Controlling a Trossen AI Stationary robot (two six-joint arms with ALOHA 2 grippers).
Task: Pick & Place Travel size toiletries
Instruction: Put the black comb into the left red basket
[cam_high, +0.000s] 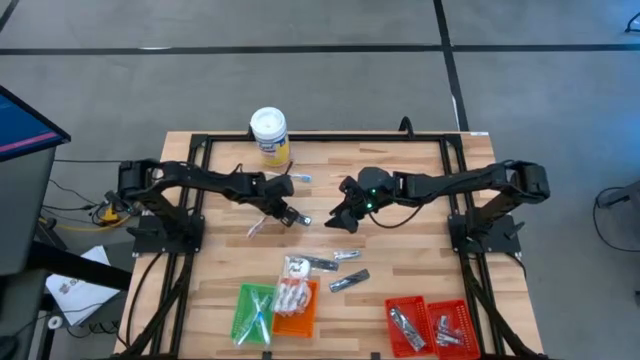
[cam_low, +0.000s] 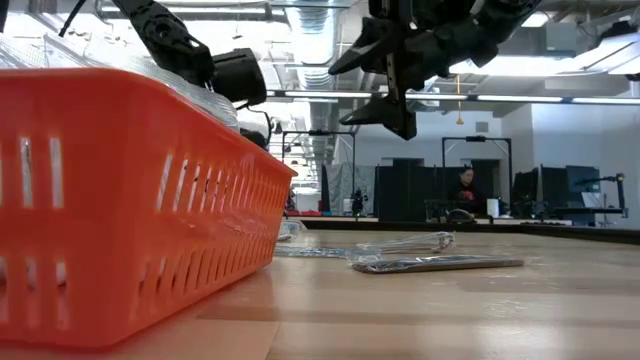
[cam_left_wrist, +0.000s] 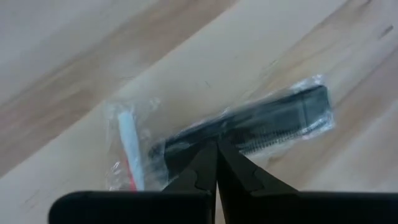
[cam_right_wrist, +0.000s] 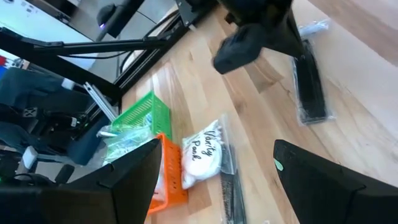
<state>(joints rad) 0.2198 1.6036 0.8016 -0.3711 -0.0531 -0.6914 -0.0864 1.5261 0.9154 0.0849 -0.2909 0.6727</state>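
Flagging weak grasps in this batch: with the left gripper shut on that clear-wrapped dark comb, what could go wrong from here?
1. The left gripper seems to pinch only the clear wrap of the comb packet, near one edge; the packet might slip or swing on lifting.
2. The open right gripper hovers close by over the table, so the two arms could crowd each other.
3. A white packet already overhangs the orange tray; another drop could knock it off.

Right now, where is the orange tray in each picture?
High view: orange tray, bottom middle.
Low view: fills the left side.
Left wrist view: not in it.
Right wrist view: lower left.
Landmark: green tray beside it, high and right wrist views.
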